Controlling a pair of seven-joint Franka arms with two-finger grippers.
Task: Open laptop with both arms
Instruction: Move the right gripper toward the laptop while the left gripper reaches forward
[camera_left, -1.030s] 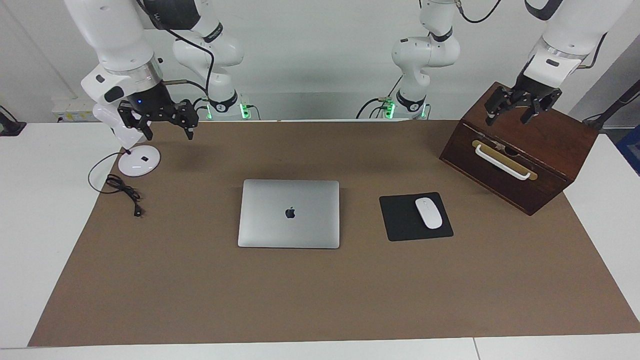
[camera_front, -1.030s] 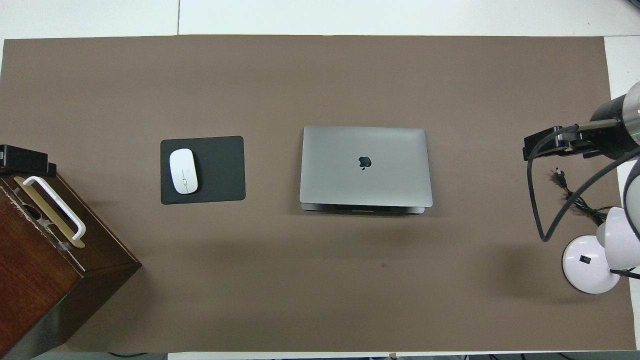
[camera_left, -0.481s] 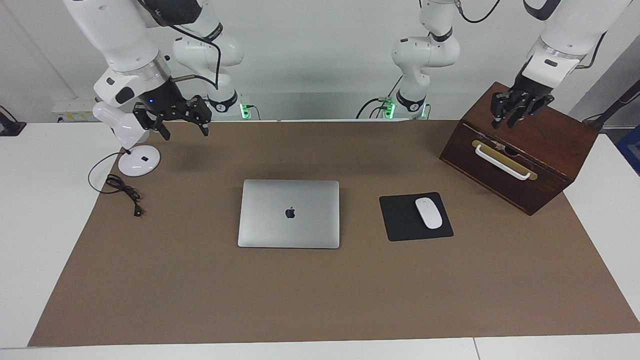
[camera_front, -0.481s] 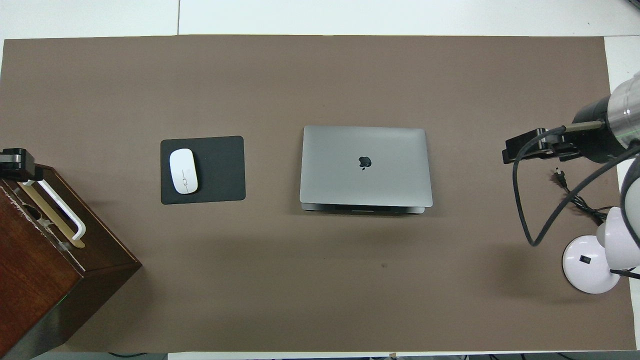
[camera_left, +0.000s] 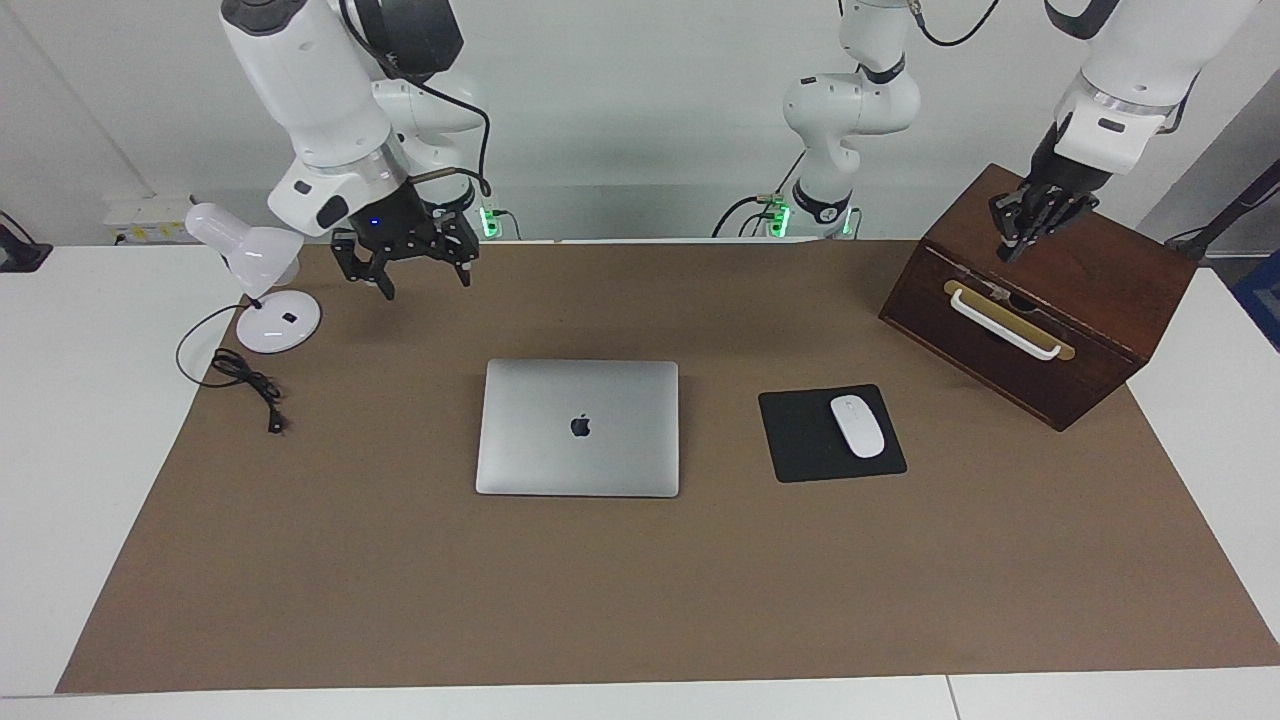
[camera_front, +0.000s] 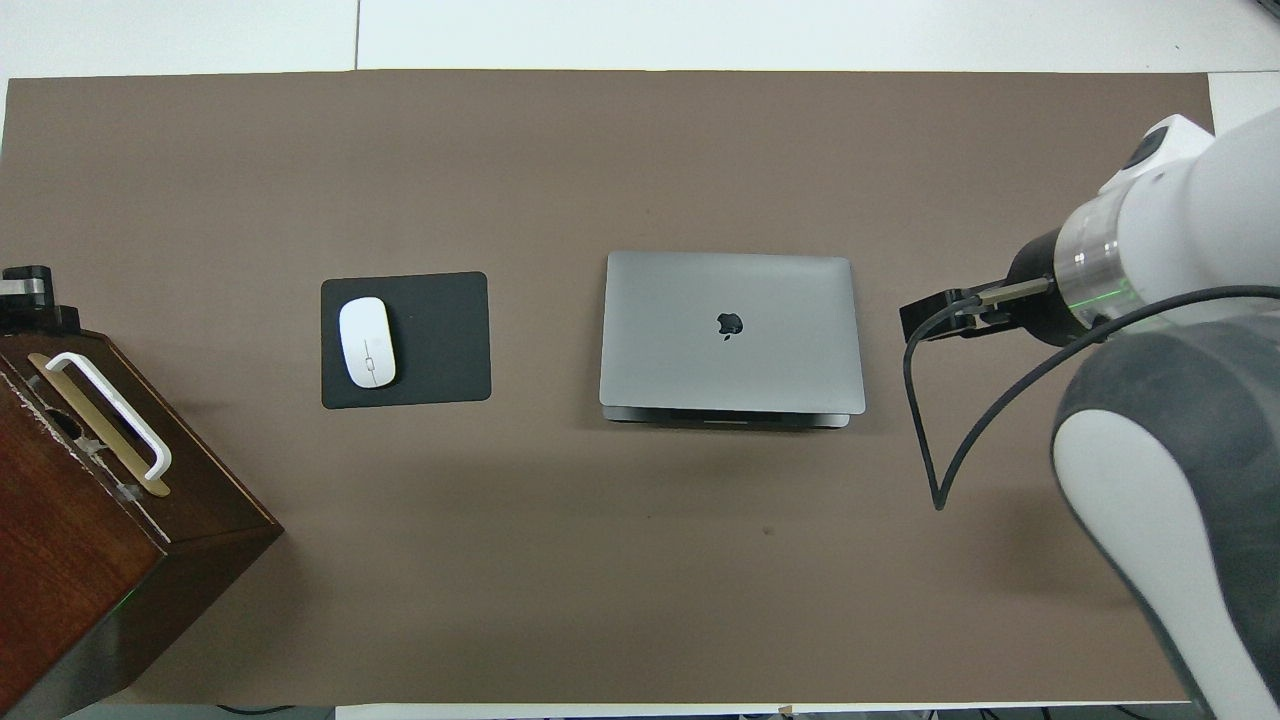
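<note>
The laptop (camera_left: 578, 428) lies closed on the brown mat in the middle of the table, silver lid up with the dark logo showing; it also shows in the overhead view (camera_front: 730, 330). My right gripper (camera_left: 425, 278) is open and empty, up in the air over the mat between the desk lamp and the laptop; in the overhead view the right gripper (camera_front: 925, 322) sits just beside the laptop's edge. My left gripper (camera_left: 1020, 232) hangs over the top of the wooden box, far from the laptop; only its tip (camera_front: 25, 290) shows in the overhead view.
A black mouse pad (camera_left: 795, 445) with a white mouse (camera_left: 857, 425) lies beside the laptop toward the left arm's end. A wooden box (camera_left: 1100, 290) with a white handle (camera_left: 1000, 325) stands there too. A white desk lamp (camera_left: 265, 295) and its cable (camera_left: 245, 380) sit at the right arm's end.
My right gripper has swung from over the lamp toward the laptop. My left gripper has closed and shifted slightly over the wooden box. The laptop has not moved.
</note>
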